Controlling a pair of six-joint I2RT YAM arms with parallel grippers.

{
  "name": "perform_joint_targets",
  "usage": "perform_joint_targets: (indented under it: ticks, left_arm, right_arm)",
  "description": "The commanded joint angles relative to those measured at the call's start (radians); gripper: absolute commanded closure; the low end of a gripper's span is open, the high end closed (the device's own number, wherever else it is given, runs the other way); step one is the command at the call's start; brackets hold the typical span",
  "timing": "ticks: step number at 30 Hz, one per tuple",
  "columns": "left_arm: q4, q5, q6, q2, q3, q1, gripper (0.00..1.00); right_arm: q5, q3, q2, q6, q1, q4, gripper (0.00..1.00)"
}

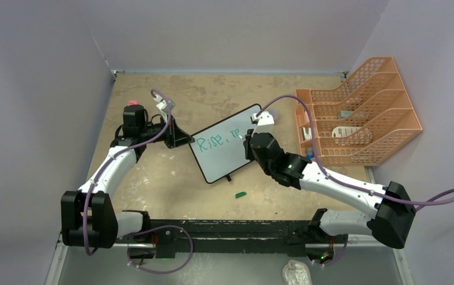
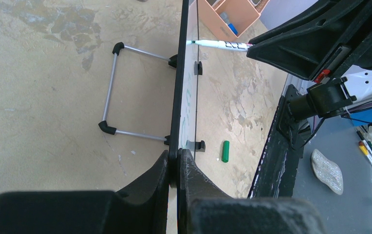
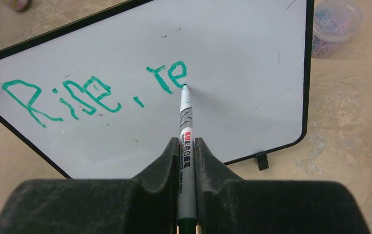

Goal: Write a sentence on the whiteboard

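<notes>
Position: the whiteboard (image 1: 227, 155) stands on the table (image 1: 153, 178) between my two arms, propped on its wire stand (image 2: 110, 92). My left gripper (image 2: 176, 157) pinches the board's black frame edge-on, jaws closed tight on it. My right gripper (image 3: 186, 144) clamps a marker (image 3: 186, 117) — tip touching the white face at the last letter. The sentence (image 3: 96, 90) reads "Rise, re" in green. A green cap (image 1: 240, 194) lies on the table near the board's foot.

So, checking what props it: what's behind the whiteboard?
A silver wire stand with black corners juts behind the whiteboard onto the table. The left gripper clamps the board's edge. Its back face is edge-on, unseen.
</notes>
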Motion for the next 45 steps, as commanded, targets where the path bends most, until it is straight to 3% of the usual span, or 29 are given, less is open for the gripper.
perform_joint_targets:
  ticks: [1,45]
  left_arm:
    - [-0.004,-0.024,0.044,0.007,0.027,-0.001,1.0]
    - [-0.007,-0.029,0.046,0.008,0.029,0.0,1.0]
  right_arm:
    - [0.048,-0.011,-0.013,0.016,-0.005,0.003,1.0]
    - [0.012,-0.04,-0.086,-0.07,-0.047,0.104,1.0]
